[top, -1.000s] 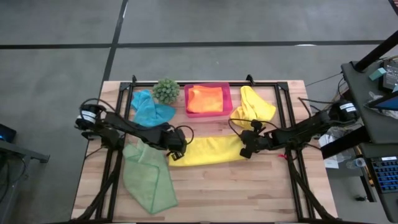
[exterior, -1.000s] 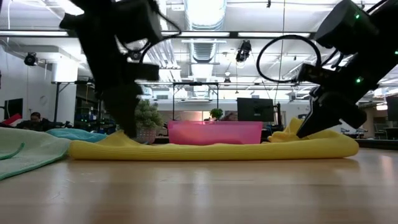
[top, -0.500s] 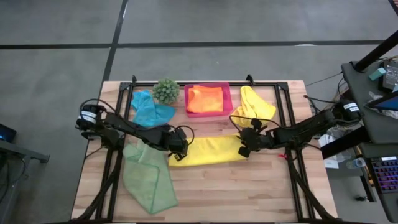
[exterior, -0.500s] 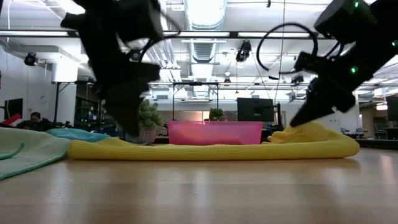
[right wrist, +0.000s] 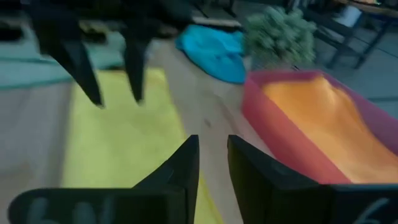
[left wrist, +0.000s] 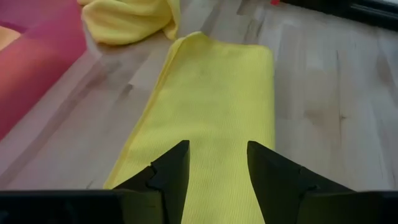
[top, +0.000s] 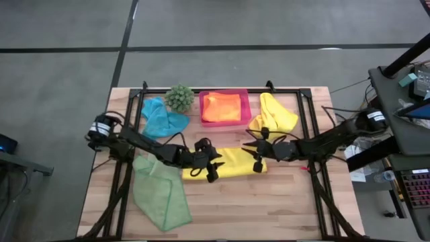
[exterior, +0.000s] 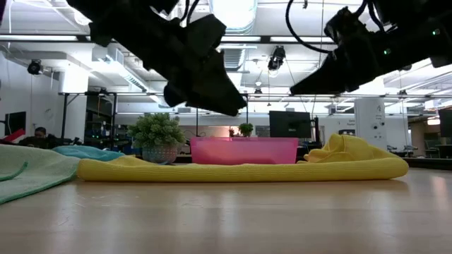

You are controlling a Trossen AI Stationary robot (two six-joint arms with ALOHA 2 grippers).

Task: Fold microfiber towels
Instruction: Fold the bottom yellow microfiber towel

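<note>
While both grippers hover parted and empty above the folded yellow towel at mid-table, left gripper, right gripper; next comes another fold or stowing it.

Light is even and bright over the wooden table in the high view, with only soft, short shadows beneath the arms. In the low view, ceiling strip lights glare white and the arms read as near-black silhouettes against them (backlit, detail lost). The table foreground there is soft and out of focus. The left wrist view is crisp on the folded yellow towel. The right wrist view is smeared with blur throughout, the pink tray and plant indistinct.
</note>
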